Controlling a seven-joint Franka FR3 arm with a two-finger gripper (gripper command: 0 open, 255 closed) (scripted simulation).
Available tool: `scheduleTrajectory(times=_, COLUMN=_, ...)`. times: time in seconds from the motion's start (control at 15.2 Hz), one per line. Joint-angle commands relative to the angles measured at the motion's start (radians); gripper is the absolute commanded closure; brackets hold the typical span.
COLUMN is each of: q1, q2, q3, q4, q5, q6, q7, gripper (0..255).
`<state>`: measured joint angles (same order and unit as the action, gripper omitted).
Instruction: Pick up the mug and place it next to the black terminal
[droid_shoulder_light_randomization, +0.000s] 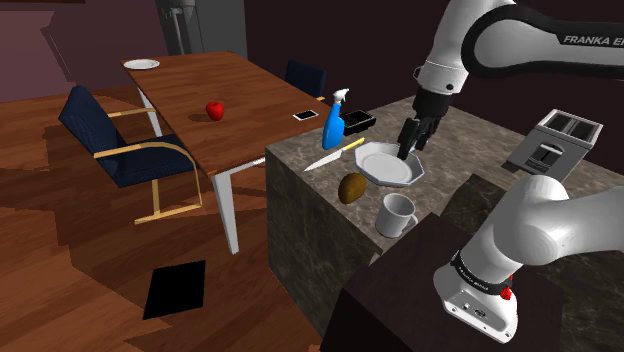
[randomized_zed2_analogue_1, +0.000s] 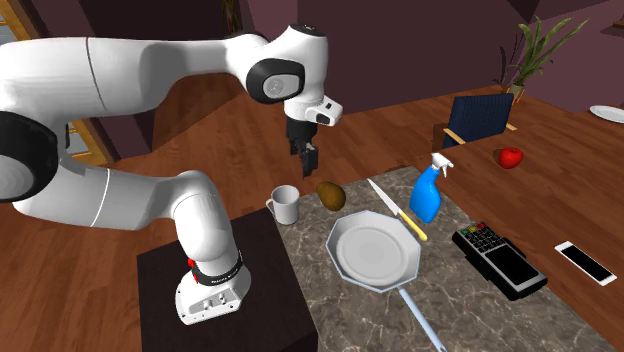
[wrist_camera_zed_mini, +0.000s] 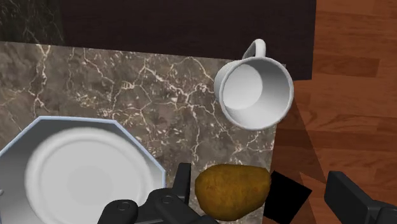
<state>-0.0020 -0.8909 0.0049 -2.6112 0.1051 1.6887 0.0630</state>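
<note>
Mug (wrist_camera_zed_mini: 254, 92) is standing upright on the marble counter (wrist_camera_zed_mini: 140, 76), mouth up. It is sitting close to the counter's corner edge, out beyond the fingertips and off to one finger's side. Nothing is touching it.

Gripper (randomized_zed2_analogue_1: 309, 168) is hovering well above the counter, pointing down. Its fingers (wrist_camera_zed_mini: 182, 186) are spread apart and pinching nothing. A brown oval item (wrist_camera_zed_mini: 232, 191) (potato or kiwi, cannot tell) is lying directly under the hand. It is showing between the fingers but far below them, so it is not being held.

Judgement: the open, raised hand is reading as an approach stance, with the grasp not yet made. The hand is likely needing to shift past the brown item toward the mug before descending.

Shapes and surfaces:
- The mug is showing plain white-grey and smooth, with a round thin wall. Its loop handle is pointing away from the hand, toward the dark stand top (wrist_camera_zed_mini: 159, 19).
- The thin rim is probably suiting a pinch with one finger inside and one outside. The slick wall and the nearby edge are making a nudge risky.
- The plate (wrist_camera_zed_mini: 38, 127) is lying flat beside the hand. It is round and white, inside an octagonal pan with a pale blue rim.
- The counter is hard, flat dark stone with white veins.

Black terminal (randomized_zed2_analogue_1: 498, 262) is lying flat on the far side of the plate from the hand. It is boxy, with small coloured keys. A blue spray bottle (randomized_zed2_analogue_1: 428, 195) is standing near it, and a yellow-handled knife (randomized_zed2_analogue_1: 395, 208) is lying between the bottle and the plate. The bare stone between plate and terminal is looking like the likeliest set-down spot.
</note>
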Motion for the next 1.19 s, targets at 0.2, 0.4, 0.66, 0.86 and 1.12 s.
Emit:
scheduleTrajectory(times=0.2, q1=0.012, q2=-0.022, q3=0.007, q4=-0.171, q5=-0.009, q6=0.118, q7=-0.038, gripper=0)
scheduleTrajectory(times=0.4, q1=0.019, q2=-0.023, q3=0.010, q4=-0.266, q5=-0.015, q6=0.193, q7=-0.059, gripper=0)
scheduleTrajectory(times=0.66, q1=0.025, q2=-0.010, q3=0.014, q4=-0.336, q5=-0.015, q6=0.267, q7=-0.071, gripper=0)
scheduleTrajectory(times=0.86, q1=0.028, q2=0.006, q3=0.017, q4=-0.370, q5=-0.009, q6=0.317, q7=-0.071, gripper=0)
scheduleTrajectory(times=1.12, q1=0.032, q2=0.024, q3=0.020, q4=-0.398, q5=-0.005, q6=0.362, q7=-0.072, gripper=0)
